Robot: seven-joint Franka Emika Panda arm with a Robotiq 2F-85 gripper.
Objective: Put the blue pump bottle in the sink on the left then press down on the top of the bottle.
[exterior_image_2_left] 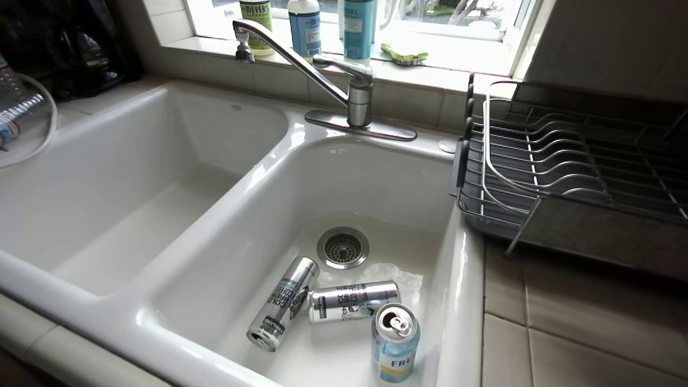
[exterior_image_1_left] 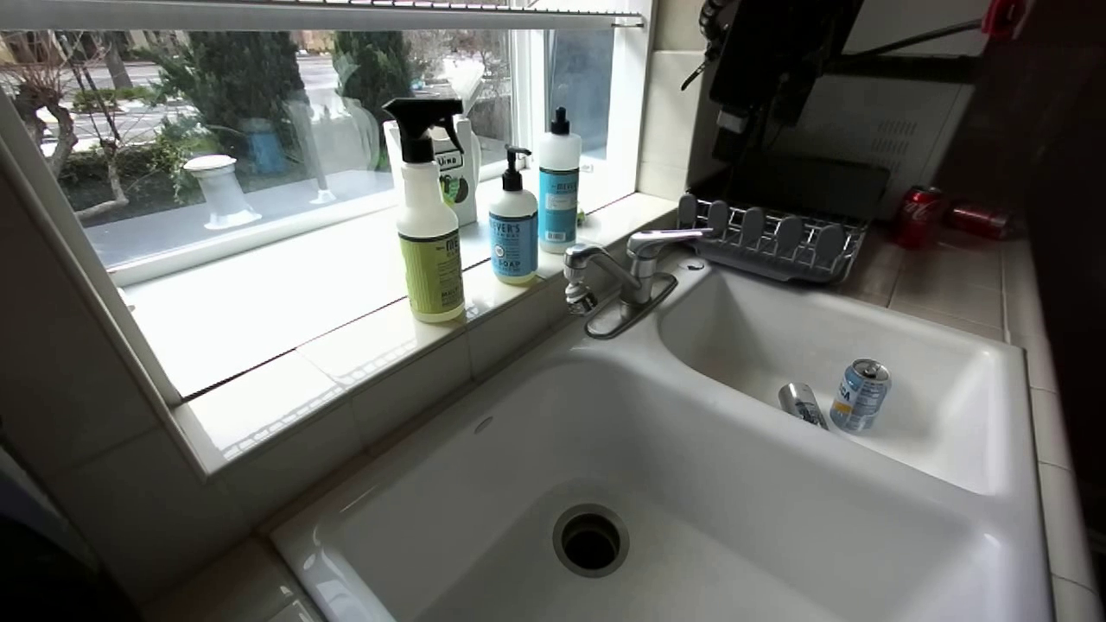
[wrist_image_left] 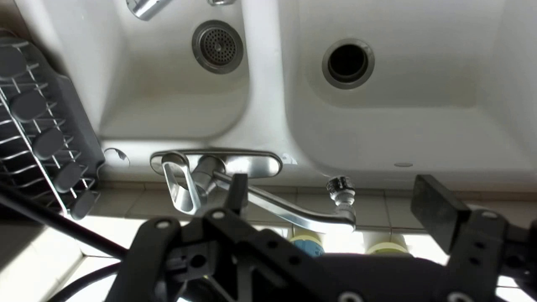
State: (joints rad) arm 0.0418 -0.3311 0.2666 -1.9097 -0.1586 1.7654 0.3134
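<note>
Windowsill (exterior_image_1_left: 354, 354): I count spray bottle (exterior_image_1_left: 432, 272), blue pump bottle (exterior_image_1_left: 514, 242), teal bottle (exterior_image_1_left: 559, 203) | Smaller basin (exterior_image_2_left: 387, 180): three cans (exterior_image_2_left: 395, 344) | Tiled counter (exterior_image_2_left: 580, 344): dish rack (exterior_image_2_left: 591, 226)

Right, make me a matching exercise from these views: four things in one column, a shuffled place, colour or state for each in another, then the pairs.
Things
1. blue Meyer's pump bottle
2. end effector
3. larger sink basin
4. light-blue soda can

Places, colours, states
A. upright in the smaller basin
B. white, with a dark drain hole
C. on the windowsill
D. open, holding nothing

Right pairs: 1-C, 2-D, 3-B, 4-A
</note>
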